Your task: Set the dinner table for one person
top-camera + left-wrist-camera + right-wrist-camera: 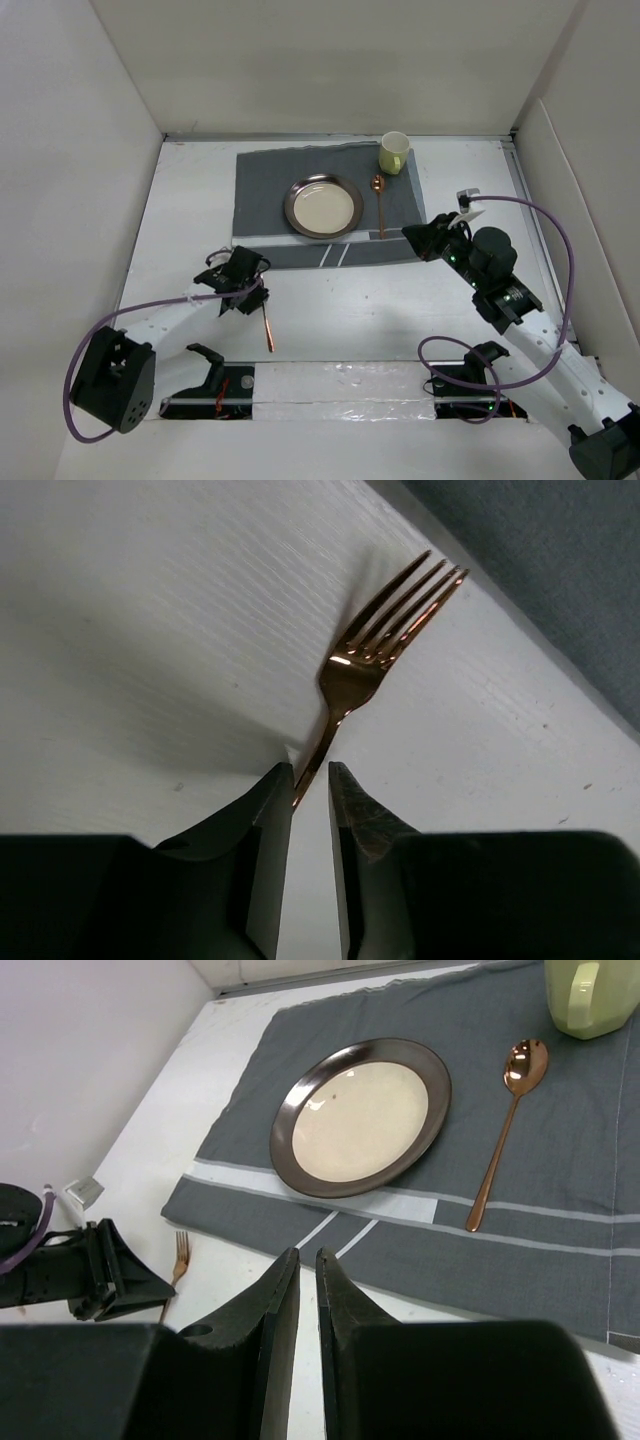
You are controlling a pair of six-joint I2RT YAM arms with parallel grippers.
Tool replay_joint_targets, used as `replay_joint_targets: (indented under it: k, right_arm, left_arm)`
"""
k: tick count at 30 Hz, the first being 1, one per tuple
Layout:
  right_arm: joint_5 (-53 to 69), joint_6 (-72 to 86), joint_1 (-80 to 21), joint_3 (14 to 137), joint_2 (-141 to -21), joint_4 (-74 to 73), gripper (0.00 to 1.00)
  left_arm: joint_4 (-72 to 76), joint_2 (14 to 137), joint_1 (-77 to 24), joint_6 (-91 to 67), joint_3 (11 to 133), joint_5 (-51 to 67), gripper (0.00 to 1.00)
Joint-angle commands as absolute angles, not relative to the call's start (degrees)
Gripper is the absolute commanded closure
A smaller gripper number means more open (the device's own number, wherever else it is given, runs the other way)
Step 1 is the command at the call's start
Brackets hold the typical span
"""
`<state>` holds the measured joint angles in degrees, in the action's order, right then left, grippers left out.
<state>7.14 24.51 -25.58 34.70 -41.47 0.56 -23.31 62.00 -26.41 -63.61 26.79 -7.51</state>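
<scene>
Overhead view of a white dinner table (350, 310) that fills the whole floor of the scene beneath a dark grey striped placemat (265, 175). On the placemat sit a cream plate (323, 206) with a dark rim, a copper spoon (379, 205) just right of it, and a pale yellow mug (393, 152) at the placemat's far right corner. Off the placemat's near left corner, a copper fork (350, 675) lies on the table. The left gripper (312, 780) has its fingers narrowly around the fork handle; whether they pinch it cannot be told. The right gripper (308, 1260) hovers over the placemat's near edge, its fingers slightly parted and empty.
</scene>
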Motion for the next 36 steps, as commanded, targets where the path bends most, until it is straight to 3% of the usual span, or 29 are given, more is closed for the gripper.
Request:
replay_joint_targets:
  k: [1, 6, 9, 10, 16, 20, 22, 23, 30, 36]
  right_arm:
    - [5.71, 24.87, -25.84, 35.07, -40.61, 2.64, 0.82]
    - [5.01, 24.96, -24.79, 35.24, -39.82, 1.93, 0.82]
    - [5.27, 25.05, -24.26, 35.33, -39.29, 1.76, 0.81]
    - [5.27, 25.05, -24.26, 35.33, -39.37, 1.67, 0.81]
    - [5.01, 24.96, -23.21, 35.33, -38.5, 0.97, 0.81]
    - [5.1, 25.05, -22.59, 35.24, -37.97, 0.88, 0.81]
    - [5.45, 25.22, -22.59, 35.33, -37.88, 0.88, 0.81]
    - [5.45, 25.22, -22.59, 35.25, -37.88, 0.88, 0.81]
    - [5.27, 25.49, -21.45, 35.24, -37.53, 0.44, 0.81]
    - [5.71, 25.66, -21.45, 34.89, -37.79, 0.88, 0.8]
  left_arm:
    - [-26.01, 67.4, -29.17, -61.35, 27.59, -6.94, 0.82]
    - [-27.51, 74.34, -33.74, -62.49, 30.67, -7.2, 0.9]
    - [-27.86, 75.06, -33.75, -62.05, 31.2, -6.59, 0.84]
    - [-28.47, 75.49, -33.75, -61.09, 31.46, -6.16, 0.75]
    - [-29.44, 77.78, -35.59, -60.38, 33.05, -5.89, 0.72]
    - [-29.26, 80.24, -38.4, -61.78, 33.66, -6.5, 0.8]
    - [-29.36, 80.33, -38.41, -61.61, 33.75, -6.86, 0.98]
    - [-29.36, 79.98, -38.41, -61.61, 33.49, -6.77, 1.0]
    - [-32.78, 74.1, -39.55, -61.88, 34.97, -8.17, 1.0]
    - [-37.36, 70.32, -39.55, -54.16, 44.37, -14.67, 1.0]
